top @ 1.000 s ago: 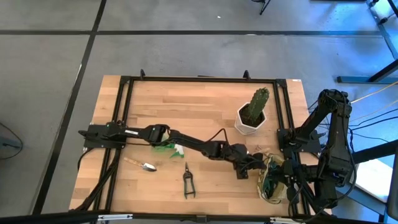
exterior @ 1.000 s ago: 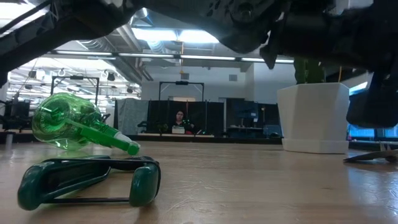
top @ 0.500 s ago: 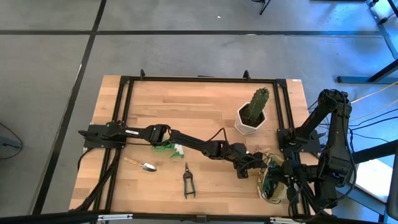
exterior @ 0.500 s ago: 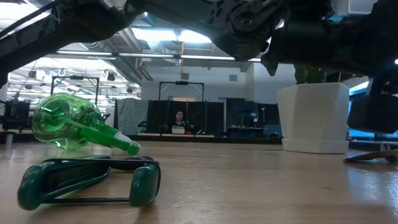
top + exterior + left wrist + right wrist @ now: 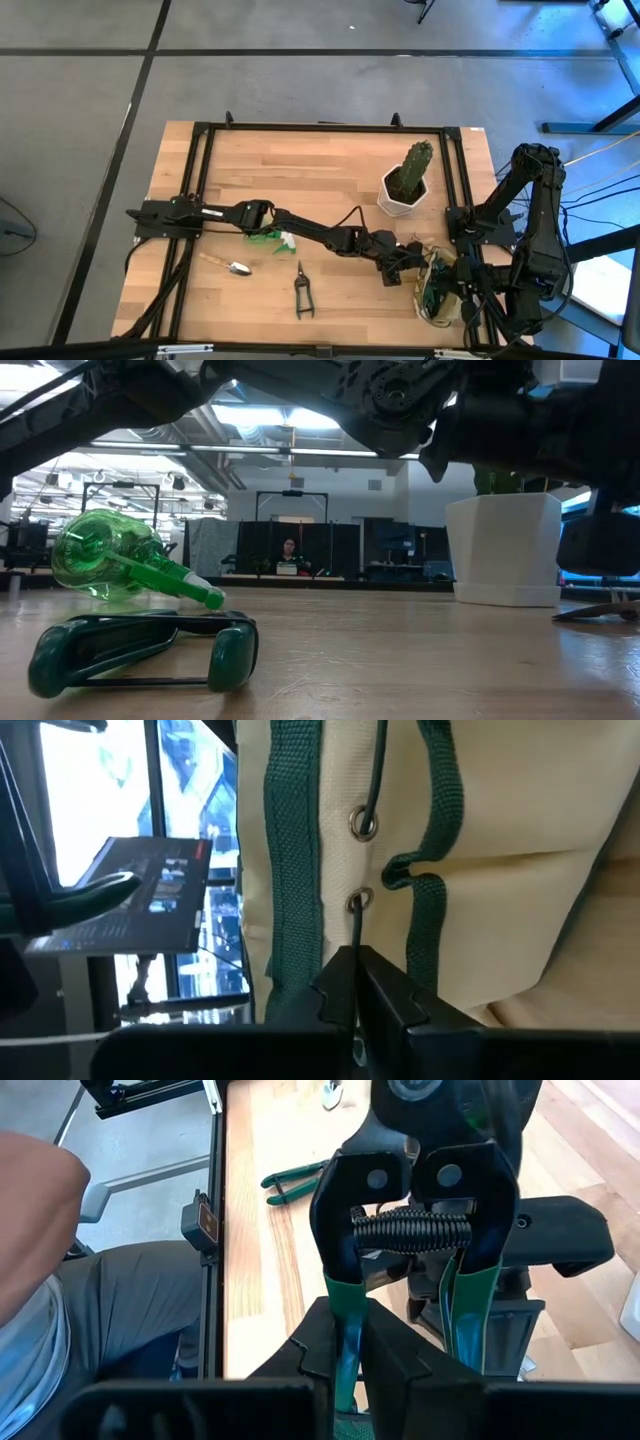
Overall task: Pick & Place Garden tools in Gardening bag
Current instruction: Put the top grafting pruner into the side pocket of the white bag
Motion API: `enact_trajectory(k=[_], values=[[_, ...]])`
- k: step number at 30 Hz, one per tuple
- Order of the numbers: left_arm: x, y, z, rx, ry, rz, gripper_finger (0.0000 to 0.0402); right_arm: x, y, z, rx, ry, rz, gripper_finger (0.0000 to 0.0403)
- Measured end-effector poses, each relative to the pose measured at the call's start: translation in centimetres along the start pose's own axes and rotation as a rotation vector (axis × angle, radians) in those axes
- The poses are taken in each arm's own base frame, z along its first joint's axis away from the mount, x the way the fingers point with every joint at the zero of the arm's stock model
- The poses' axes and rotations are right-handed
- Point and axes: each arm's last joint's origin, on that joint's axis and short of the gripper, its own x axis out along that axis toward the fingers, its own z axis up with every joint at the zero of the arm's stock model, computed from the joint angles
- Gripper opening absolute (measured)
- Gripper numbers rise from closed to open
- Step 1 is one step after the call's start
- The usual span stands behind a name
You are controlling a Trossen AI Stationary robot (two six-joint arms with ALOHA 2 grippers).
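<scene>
**Left gripper** (image 5: 357, 982): the fingers are together, hard against the side wall of the gardening bag (image 5: 500, 830). A dark cord (image 5: 357, 928) runs from an eyelet down into the line where they meet. Whether the cord is actually nipped cannot be confirmed. In the high view this gripper sits at the bag's near side, with the arm reaching in across the table.

**Right gripper** (image 5: 348, 1335): clamped on one green handle of a pair of pruning shears (image 5: 410, 1230). Spring and pivot stand clear beyond the fingers. The bag's mouth is not visible from this wrist, so the shears' place relative to it cannot be told.

**Outstanding items:**
- Second shears (image 5: 302, 290), on the table well apart from the bag.
- Trowel (image 5: 232, 266), beyond them.
- Green spray bottle (image 5: 270, 237), on its side and far from the bag, under the left arm.
- Cactus pot (image 5: 403, 190), near the bag. Not part of the task.

**Recommendation:**
- The left gripper should hold the bag wall steady and taut so the mouth stays open.
- The right gripper should bring the shears blades-down over the opening, clear of cord and trim.
- It should release only once they are inside.
- The one-handle grip may let the shears swing, so move slowly.

A person sits beside the table edge (image 5: 120, 1310). Keep motions contained.
</scene>
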Motion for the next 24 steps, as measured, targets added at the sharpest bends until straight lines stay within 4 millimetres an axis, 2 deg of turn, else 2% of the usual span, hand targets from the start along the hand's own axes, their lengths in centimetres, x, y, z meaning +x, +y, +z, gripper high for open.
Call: enact_trajectory(k=[10, 19, 24], values=[[0.0, -0.1, 1.9, -0.074, 0.080, -0.004, 0.0002, 0.7, 0.3, -0.6, -0.041, -0.032, -0.053, 0.0028], [-0.1, -0.1, 3.1, -0.120, 0.095, 0.003, 0.0002, 3.0, 0.1, -3.6, -0.016, -0.053, -0.146, 0.0027], [-0.2, 0.3, 3.0, -0.154, 0.111, 0.013, 0.0001, 2.8, 0.6, -4.4, -0.033, -0.117, -0.123, 0.0027]])
